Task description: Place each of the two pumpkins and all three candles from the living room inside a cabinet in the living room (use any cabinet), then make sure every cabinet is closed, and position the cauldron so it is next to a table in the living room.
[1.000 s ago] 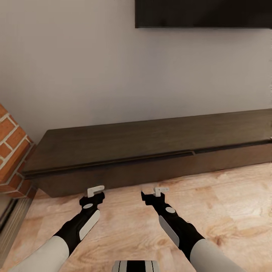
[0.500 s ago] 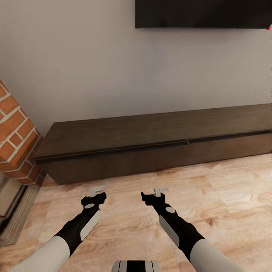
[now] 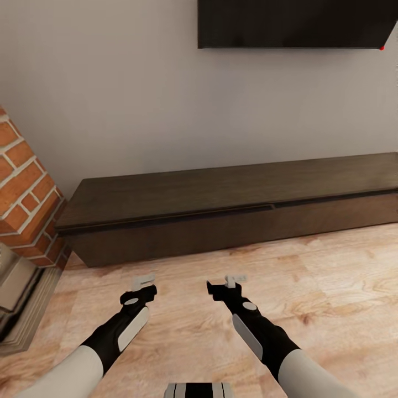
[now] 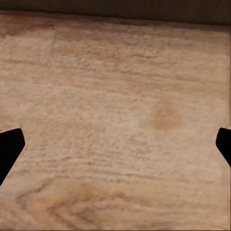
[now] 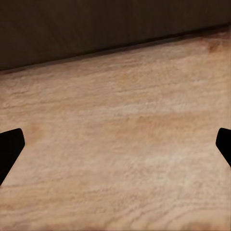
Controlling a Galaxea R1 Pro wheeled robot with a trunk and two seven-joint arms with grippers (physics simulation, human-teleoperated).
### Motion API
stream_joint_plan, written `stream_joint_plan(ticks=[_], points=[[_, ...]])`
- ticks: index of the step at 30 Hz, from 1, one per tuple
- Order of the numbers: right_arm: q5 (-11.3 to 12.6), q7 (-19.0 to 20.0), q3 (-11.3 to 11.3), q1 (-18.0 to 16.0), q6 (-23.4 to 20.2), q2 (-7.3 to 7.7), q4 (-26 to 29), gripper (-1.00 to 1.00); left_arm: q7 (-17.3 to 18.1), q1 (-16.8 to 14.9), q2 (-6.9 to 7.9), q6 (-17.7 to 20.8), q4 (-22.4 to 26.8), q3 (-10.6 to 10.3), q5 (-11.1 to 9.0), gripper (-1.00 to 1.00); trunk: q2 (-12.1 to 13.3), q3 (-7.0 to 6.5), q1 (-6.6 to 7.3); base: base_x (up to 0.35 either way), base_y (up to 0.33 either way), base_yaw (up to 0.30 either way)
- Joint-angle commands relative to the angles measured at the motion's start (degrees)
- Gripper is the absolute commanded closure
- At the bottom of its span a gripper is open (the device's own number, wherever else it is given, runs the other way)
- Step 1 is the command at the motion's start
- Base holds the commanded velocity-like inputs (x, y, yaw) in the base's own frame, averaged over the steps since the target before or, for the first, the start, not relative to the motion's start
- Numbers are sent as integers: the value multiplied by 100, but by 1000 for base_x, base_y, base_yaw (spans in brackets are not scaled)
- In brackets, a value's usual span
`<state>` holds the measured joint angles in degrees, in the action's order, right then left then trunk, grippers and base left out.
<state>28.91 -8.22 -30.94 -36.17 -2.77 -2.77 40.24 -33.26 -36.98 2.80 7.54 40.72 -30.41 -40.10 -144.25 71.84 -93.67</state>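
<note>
At the far left of the head view, an orange brick fireplace surround [image 3: 25, 188] is seen, with a stepped stone-coloured base [image 3: 25, 309] below it on the floor. Just beside it, the cabinet [image 3: 232, 213] is set against the pale wall [image 3: 110, 94], stretching out to the right edge of the view; its dark brown fronts are shut, with a thin seam running under the top. Above it, towards the right, the lower part of a black wall-mounted screen [image 3: 296, 23] is visible.

The wooden floor [image 3: 331, 287] lies between the cabinet and the robot. Over it, the left end effector [image 3: 145, 283] is held out, well apart from the cabinet front. In the left wrist view its fingers [image 4: 9, 149] are seen spread wide at the two edges of the picture, with only bare planks and a dark strip of the cabinet [image 4: 115, 8] beyond them. To its right, the right end effector [image 3: 234, 281] is held at a similar height. In the right wrist view its fingers [image 5: 9, 147] are likewise set wide apart with nothing between them, and the cabinet [image 5: 110, 29] front is faced across the floor [image 5: 120, 144].
</note>
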Motion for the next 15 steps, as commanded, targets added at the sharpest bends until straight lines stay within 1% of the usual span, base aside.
stream_joint_plan(ticks=[1, 3, 4, 6, 8, 10, 12, 14, 15], points=[[42, -44, -23, -4, -36, 5, 18, -100, -64, -4, 6, 189, -2, -24, -246, -100, 0, -18, 3, -1, 0, 0], [44, -41, -17, -4, -133, 5, 28, -100, -106, -8, 15, 366, 22, -5, -500, -100, 2, -62, 9, 0, 0, 0], [44, -41, -14, -4, -230, 3, 38, -100, -158, -8, 10, 433, 17, 14, -585, -100, 4, -85, 11, 0, 0, 0], [44, -43, -8, -4, -399, -1, 91, -100, -295, -8, 13, 561, 25, 38, -666, -100, 6, -129, 16, 0, 0, 0], [50, -48, -1, -4, -643, 2, 218, -100, -485, -10, 46, 861, 40, 93, -771, -100, 9, -173, 21, 0, 0, 0], [60, -59, 20, -4, -979, 15, 404, -100, -585, -6, 61, 1227, 61, 333, -942, -100, 12, -218, 27, 0, 0, 0], [67, -67, 114, -4, -1366, 19, 617, -100, -615, -9, 59, 1421, 66, 595, -1031, -100, 14, -262, 32, 0, 0, 0], [65, -72, 297, -4, -1666, 17, 828, -100, -618, -9, 64, 1507, 70, 743, -1068, -100, 17, -306, 37, 0, 0, 0], [64, -72, 342, -4, -1719, 16, 877, -100, -618, -10, 67, 1521, 71, 767, -1074, -100, 18, -328, 39, 0, 0, 0]])
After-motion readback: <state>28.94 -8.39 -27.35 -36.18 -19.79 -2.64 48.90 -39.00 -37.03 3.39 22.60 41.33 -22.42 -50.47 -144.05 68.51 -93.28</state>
